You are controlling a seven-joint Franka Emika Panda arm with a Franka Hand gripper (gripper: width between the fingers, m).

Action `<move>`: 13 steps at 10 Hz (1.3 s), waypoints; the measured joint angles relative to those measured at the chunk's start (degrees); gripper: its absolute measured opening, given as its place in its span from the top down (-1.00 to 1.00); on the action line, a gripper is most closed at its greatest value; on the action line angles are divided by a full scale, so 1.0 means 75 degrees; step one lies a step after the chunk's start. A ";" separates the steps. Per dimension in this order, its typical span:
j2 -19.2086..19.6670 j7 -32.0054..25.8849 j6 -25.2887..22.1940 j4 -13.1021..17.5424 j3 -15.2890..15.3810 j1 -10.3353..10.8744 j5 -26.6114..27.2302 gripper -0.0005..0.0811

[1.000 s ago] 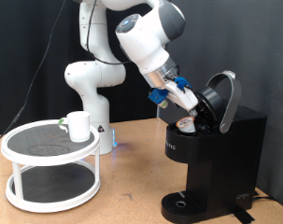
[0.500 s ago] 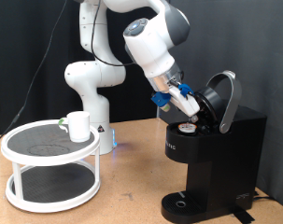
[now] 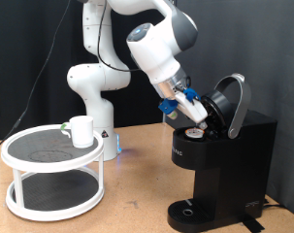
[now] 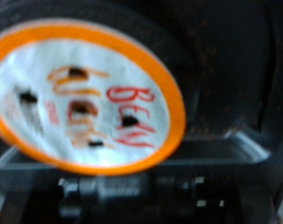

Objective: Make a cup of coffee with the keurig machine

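The black keurig machine (image 3: pixel 224 160) stands at the exterior view's right with its rounded lid (image 3: pixel 231 102) hinged open. A small pod (image 3: pixel 192 127) sits in the open brew chamber. My gripper (image 3: pixel 197 113) hangs just above the pod, by the lid's mouth. In the wrist view the pod (image 4: pixel 85 93) fills the picture: orange rim, white foil top with red and orange writing and small holes, seated in the dark chamber (image 4: pixel 225 93). No fingers show there. The white cup (image 3: pixel 81 130) stands on the stand's top tier, far from the gripper.
A round white two-tier stand (image 3: pixel 49 170) with dark mesh shelves sits at the exterior view's left on the wooden table (image 3: pixel 137 199). The arm's white base (image 3: pixel 93 87) stands behind it. The machine's round drip base (image 3: pixel 190 212) is at the bottom.
The arm has shifted slightly down, bringing the gripper a little closer to the pod. The pod has sunk down into the chamber; the lid and cup have not moved.
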 joint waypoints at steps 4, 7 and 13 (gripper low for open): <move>-0.0783 -0.0328 -0.0797 -0.0230 -0.0365 -0.0286 -0.0339 -0.81; -0.0981 -0.0423 -0.0922 -0.0367 -0.0381 -0.0394 -0.0351 -0.81; -0.1823 -0.0701 -0.1506 -0.0190 -0.0698 -0.0409 0.0463 -0.81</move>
